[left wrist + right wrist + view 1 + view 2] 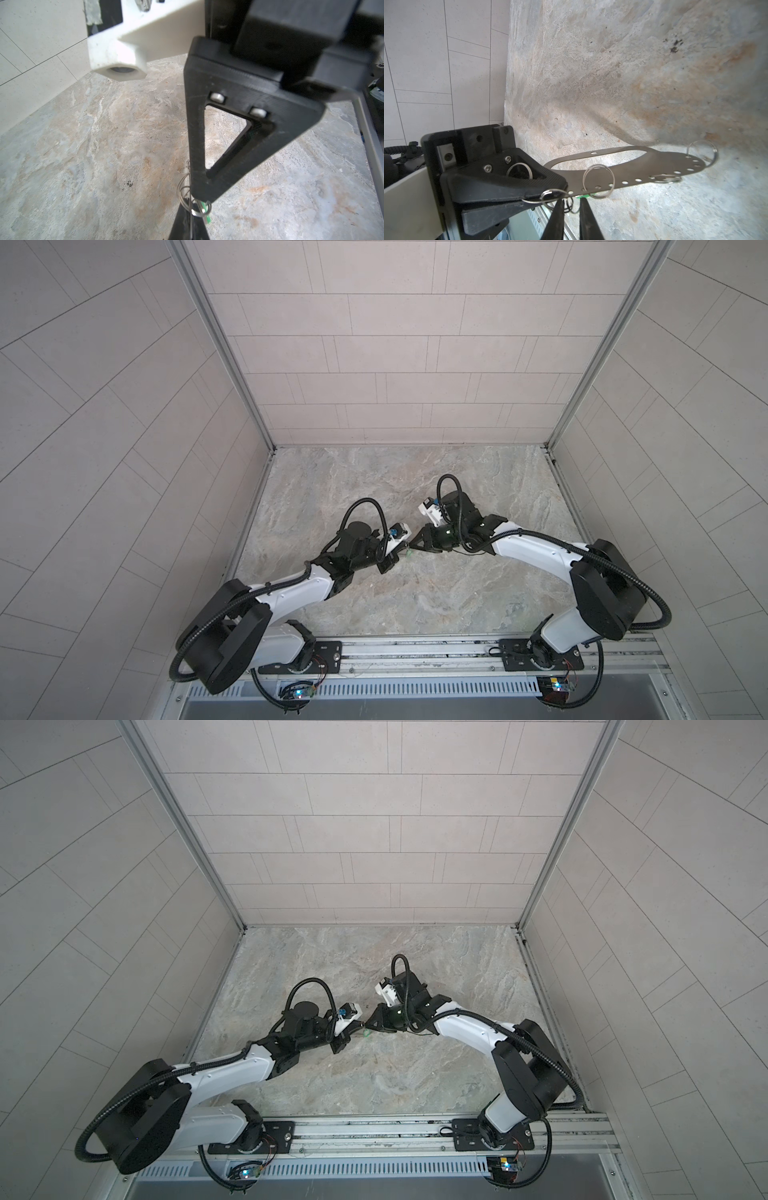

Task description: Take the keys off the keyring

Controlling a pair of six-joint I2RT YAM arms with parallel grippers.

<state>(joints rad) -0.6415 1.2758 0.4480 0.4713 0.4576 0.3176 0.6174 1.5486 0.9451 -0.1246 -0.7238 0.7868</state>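
Only right wrist shows keyring plainly, left pincer clenching it, right pincer parted.

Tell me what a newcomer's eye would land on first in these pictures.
First, the left claw and right claw meeting tip to tip over the marble table. Next, in the right wrist view, the flat grey keyring sticking out from the left claw, with wire rings along its edge. A bright green key shows at the right claw's slightly parted tips.
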